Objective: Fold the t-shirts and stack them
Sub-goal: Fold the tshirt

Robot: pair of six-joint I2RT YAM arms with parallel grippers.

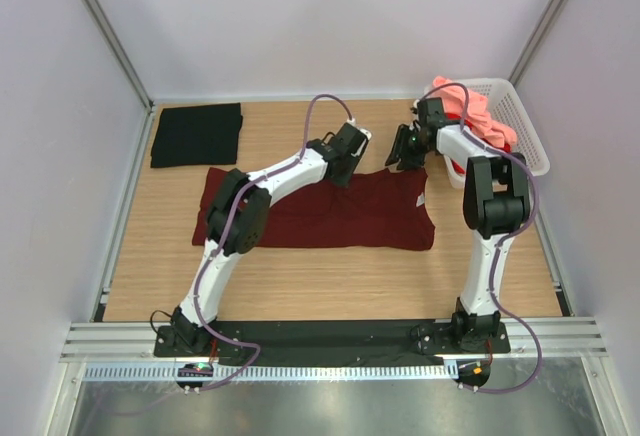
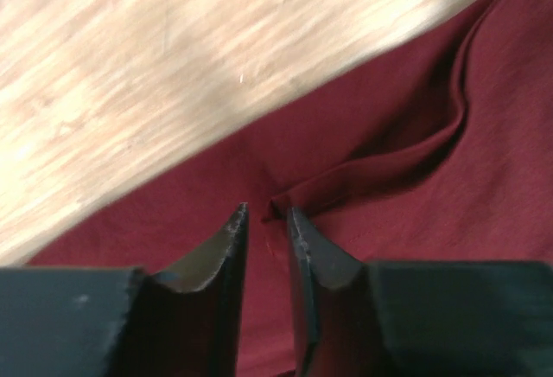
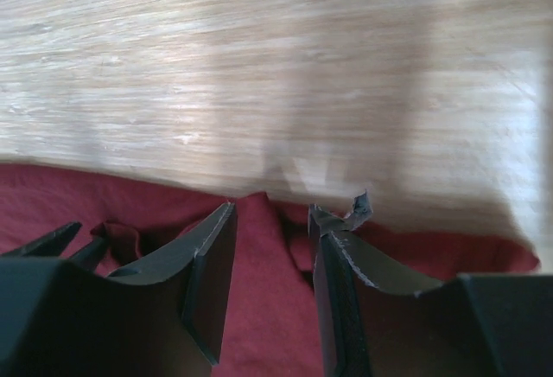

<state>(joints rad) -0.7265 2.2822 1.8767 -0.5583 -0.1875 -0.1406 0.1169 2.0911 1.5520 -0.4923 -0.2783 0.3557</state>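
A dark maroon t-shirt (image 1: pixel 330 214) lies spread across the middle of the table. Both grippers are at its far edge. My left gripper (image 1: pixel 343 170) hovers low over the maroon cloth (image 2: pixel 415 204), jaws a narrow gap apart, open, with a raised fold (image 2: pixel 380 169) just past the tips (image 2: pixel 268 209). My right gripper (image 1: pixel 402 154) is open, straddling a ridge of the maroon cloth (image 3: pixel 268 290) at the hem (image 3: pixel 272 208). A black t-shirt (image 1: pixel 197 134) lies folded at the back left. A salmon pink t-shirt (image 1: pixel 463 99) and a bright red one (image 1: pixel 503 137) are heaped in the basket.
The white lattice basket (image 1: pixel 528 128) stands at the back right, beside the right arm. Light walls close in the table on three sides. Bare wood (image 1: pixel 300 276) lies between the maroon shirt and the arm bases.
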